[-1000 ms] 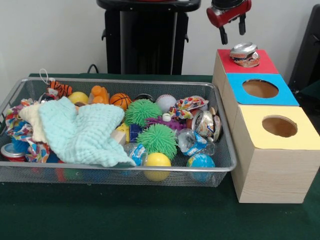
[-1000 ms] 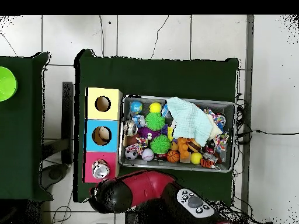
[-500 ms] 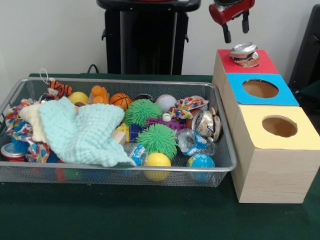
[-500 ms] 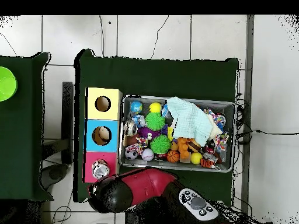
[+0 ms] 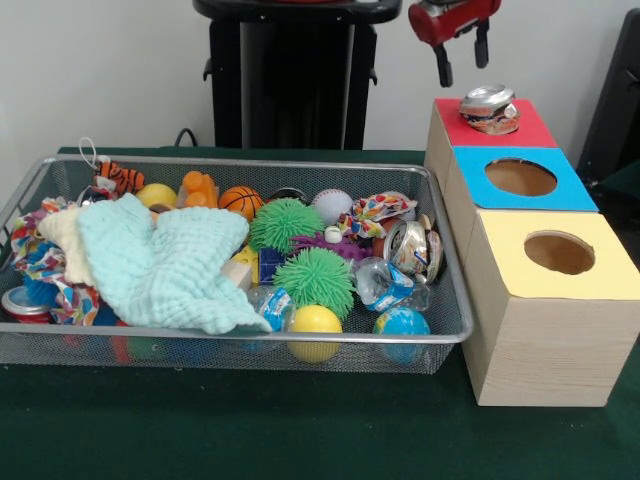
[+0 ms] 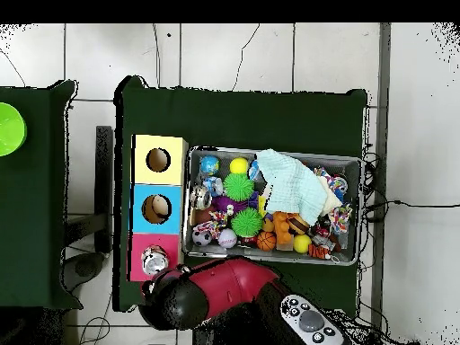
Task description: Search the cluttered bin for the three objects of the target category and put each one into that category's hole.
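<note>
A squashed can (image 5: 489,108) sits on top of the red box (image 5: 520,128), right over its hole. It stands on end, squashed flat, with its round silver end facing up and a bit to the left in the front view. From above it looks like a shiny lump (image 6: 154,261) on the red square. Another squashed can (image 5: 410,247) lies in the wire bin (image 5: 440,335), near the boxes.

The red gripper (image 5: 459,56) hangs in the air above and a little to the left of the can on the box. Its two black fingers (image 5: 442,66) are apart and hold nothing.

The bin and boxes stand on a dark green cloth (image 5: 250,430). Behind is a pale wall.

Only the view from above shows the tiled floor (image 6: 225,54), a second green table with a lime green disc (image 6: 9,128), and something pale inside the blue box (image 6: 137,209). The front view shows a light blue cloth (image 5: 170,265) draped over the toys.
</note>
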Controlling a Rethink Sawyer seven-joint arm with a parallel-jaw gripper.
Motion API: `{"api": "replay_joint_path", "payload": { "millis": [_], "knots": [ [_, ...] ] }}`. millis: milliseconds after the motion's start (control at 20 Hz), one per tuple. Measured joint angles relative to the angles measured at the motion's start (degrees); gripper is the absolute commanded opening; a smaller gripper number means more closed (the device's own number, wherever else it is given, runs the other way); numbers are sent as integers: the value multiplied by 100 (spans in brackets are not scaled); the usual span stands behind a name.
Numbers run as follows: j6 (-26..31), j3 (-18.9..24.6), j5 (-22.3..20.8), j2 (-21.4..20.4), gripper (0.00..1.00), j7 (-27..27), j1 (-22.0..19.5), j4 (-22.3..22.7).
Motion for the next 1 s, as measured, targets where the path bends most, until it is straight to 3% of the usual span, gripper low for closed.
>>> {"api": "replay_joint_path", "payload": {
  "millis": [450,1000],
  "knots": [
    [-40,35,-125,-26,100,0,-160,-70],
    [-515,157,-246,71,100,0,-186,-84]
  ]
}}
